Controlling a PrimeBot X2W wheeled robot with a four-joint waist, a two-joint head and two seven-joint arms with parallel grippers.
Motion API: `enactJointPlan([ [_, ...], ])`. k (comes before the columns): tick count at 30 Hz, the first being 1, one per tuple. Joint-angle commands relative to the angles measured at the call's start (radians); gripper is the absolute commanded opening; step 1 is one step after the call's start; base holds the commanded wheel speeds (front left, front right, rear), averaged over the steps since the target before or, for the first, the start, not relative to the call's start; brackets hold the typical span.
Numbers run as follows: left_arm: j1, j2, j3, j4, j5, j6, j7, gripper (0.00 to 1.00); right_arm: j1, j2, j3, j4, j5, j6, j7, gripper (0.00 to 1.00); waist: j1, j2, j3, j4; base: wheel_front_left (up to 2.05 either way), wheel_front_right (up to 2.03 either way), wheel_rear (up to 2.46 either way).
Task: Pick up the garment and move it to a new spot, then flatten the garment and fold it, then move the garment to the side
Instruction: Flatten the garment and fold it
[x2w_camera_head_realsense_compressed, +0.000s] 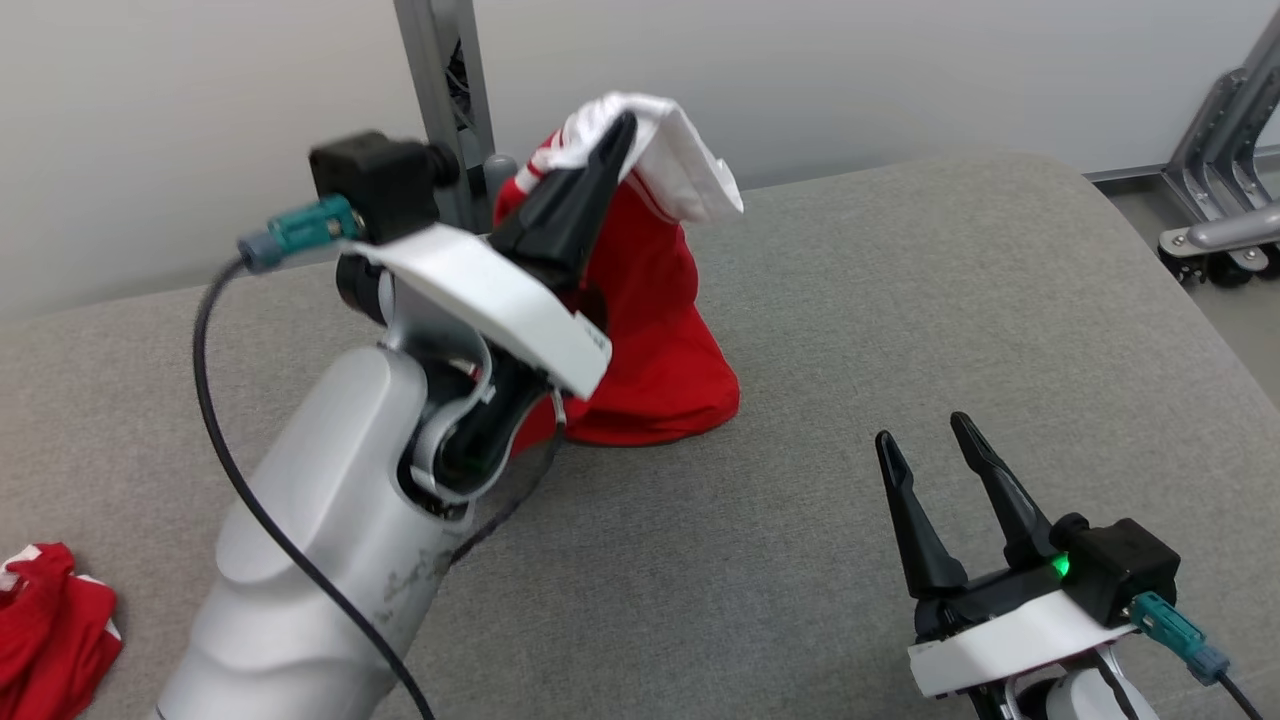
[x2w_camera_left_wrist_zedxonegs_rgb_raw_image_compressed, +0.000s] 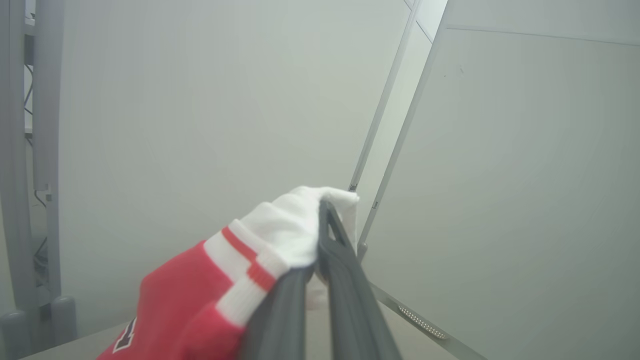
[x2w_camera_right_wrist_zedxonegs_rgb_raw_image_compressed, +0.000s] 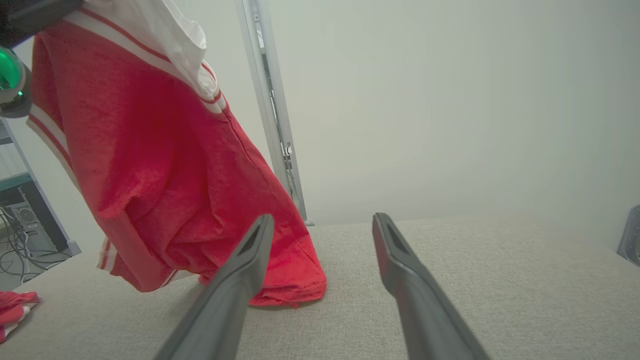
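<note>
Left tool (x2w_camera_head_realsense_compressed: 620, 125), its two dark fingers pressed together, pinches the white upper edge of a red garment (x2w_camera_head_realsense_compressed: 660, 330) and holds it up over a grey fabric-covered desk (x2w_camera_head_realsense_compressed: 900, 300). A plain pale wall (x2w_camera_head_realsense_compressed: 150, 150) runs behind the desk, with a grey metal post (x2w_camera_head_realsense_compressed: 440, 60) standing against it just behind the raised cloth. The garment is a red knit top with white panels and red-and-white striped trim; it hangs in a cone from the grip, and its lower hem rests crumpled on the desk near the middle. Right tool (x2w_camera_head_realsense_compressed: 922, 430) hovers low at the near right with fingers spread apart and nothing between them, well apart from the garment. A second bunched red-and-white cloth (x2w_camera_head_realsense_compressed: 50, 630) lies at the desk's near left corner. A grey metal frame on casters (x2w_camera_head_realsense_compressed: 1220, 170) stands beyond the right edge.
</note>
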Motion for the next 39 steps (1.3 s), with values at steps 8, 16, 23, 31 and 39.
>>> enactJointPlan([
  [8,-0.255,-0.032,0.085,0.086,-0.144,0.004,0.101,0.00,-0.045,0.000,0.021,-0.034,0.034,0.000,-0.001,1.00,0.0000,-0.0001,0.035,-0.086,0.00,0.00,0.00],
  [16,-0.496,-0.049,0.062,0.182,-0.269,0.048,0.018,0.00,-0.038,0.000,0.031,-0.026,0.045,0.000,-0.001,1.00,0.0000,-0.0001,0.030,-0.119,0.00,0.00,0.00],
  [23,-0.370,-0.038,-0.023,0.348,-0.316,0.104,0.030,0.00,-0.024,0.000,0.020,-0.037,0.033,0.000,-0.001,1.00,0.0000,-0.0001,0.019,-0.100,0.00,0.00,0.00],
  [31,-0.053,0.082,0.003,0.414,-0.338,0.081,-0.038,0.00,0.004,0.000,0.019,-0.032,0.024,0.000,-0.001,1.00,0.0000,-0.0001,0.016,-0.053,0.00,0.00,0.00],
  [39,0.229,0.169,0.050,0.374,-0.369,0.043,-0.156,0.00,0.018,0.000,0.028,-0.022,0.018,0.000,-0.001,1.00,0.0000,-0.0001,0.010,-0.008,0.00,0.00,0.00],
])
